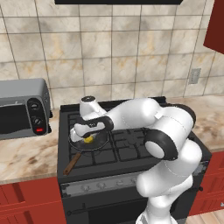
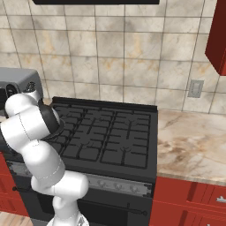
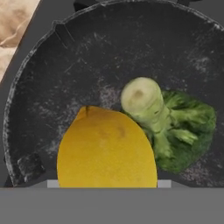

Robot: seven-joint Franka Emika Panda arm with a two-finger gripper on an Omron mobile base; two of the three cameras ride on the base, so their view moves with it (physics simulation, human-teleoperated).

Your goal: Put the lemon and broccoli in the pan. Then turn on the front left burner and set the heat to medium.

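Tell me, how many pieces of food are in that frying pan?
1: the broccoli lies inside the pan on the stove; the lemon is held in the gripper just above the pan. Anything under the end effector may be hidden.

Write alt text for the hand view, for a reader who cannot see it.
A yellow lemon is held in the gripper over the dark mottled pan, where a green broccoli floret lies, seen close from above. A corner of marbled counter shows beyond the rim.

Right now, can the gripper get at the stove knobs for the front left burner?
Probably yes: the gripper hangs over the dark grey frying pan, and the row of small knobs on the stove front has nothing before it.
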